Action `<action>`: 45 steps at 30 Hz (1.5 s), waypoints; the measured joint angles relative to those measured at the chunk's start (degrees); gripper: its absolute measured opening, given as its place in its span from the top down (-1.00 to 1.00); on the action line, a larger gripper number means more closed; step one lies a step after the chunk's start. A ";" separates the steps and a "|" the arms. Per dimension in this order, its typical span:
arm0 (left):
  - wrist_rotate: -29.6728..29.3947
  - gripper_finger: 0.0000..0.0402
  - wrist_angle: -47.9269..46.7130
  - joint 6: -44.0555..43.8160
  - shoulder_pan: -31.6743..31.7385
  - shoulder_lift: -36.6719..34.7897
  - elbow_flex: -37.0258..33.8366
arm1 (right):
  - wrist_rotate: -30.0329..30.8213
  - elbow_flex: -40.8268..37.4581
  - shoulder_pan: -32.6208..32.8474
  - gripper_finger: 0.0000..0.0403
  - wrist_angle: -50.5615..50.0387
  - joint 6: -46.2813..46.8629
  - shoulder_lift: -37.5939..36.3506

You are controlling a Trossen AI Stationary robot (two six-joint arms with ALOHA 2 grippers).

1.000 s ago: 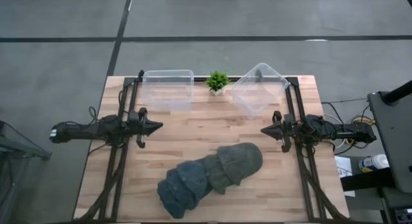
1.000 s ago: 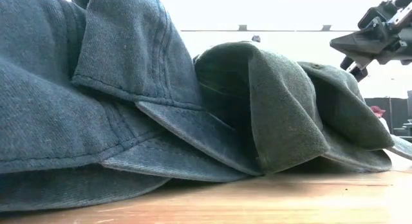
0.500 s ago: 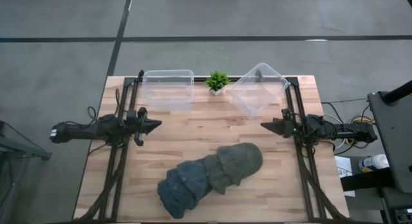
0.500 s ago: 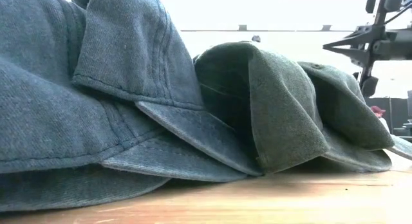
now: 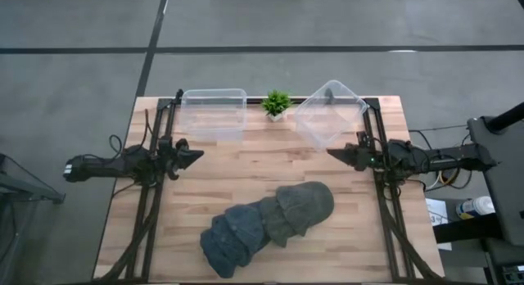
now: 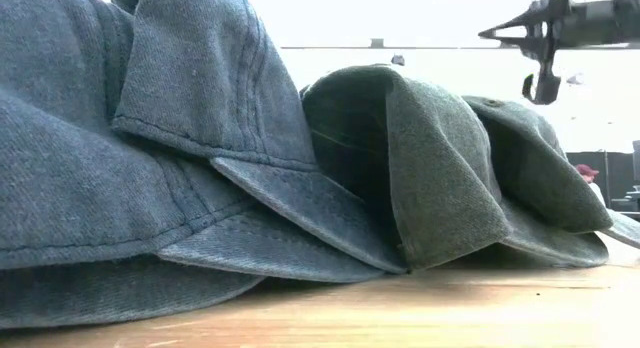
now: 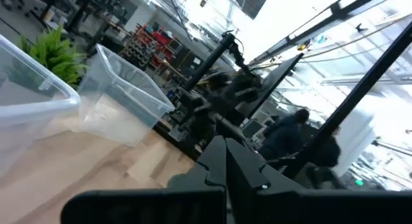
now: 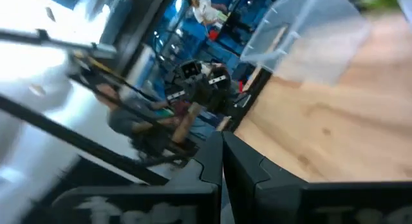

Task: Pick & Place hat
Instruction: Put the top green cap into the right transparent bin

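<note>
Right claw [image 5: 332, 152], fingers pressed together, has shifted inward and risen; left claw [image 5: 199, 153], likewise closed, has drawn back slightly. Hats [image 5: 266, 225] lie overlapped on the wooden tabletop [image 5: 262, 166]; grey floor beyond.

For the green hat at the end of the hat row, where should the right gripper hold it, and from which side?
Grip the green hat at its exposed domed crown, coming from above on the right gripper side. It tops the overlapping row, so probably lifts free alone.

We find no readable text, no labels or brands on the hats [image 5: 266, 226], none on the clear bins [image 5: 214, 111], none on the desk [image 5: 246, 174], background signs too blurred to read
</note>
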 joint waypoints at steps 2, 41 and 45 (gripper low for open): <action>-0.94 1.00 0.65 -2.55 0.02 0.00 0.13 | -1.36 5.37 -0.04 0.96 -5.18 -6.66 3.36; 2.83 1.00 -44.39 0.39 -0.15 27.53 47.58 | -25.22 35.98 0.81 0.29 -65.45 5.21 30.02; 3.09 1.00 -44.50 1.26 -0.15 28.10 47.87 | -24.97 35.65 0.81 0.02 -68.05 3.26 32.34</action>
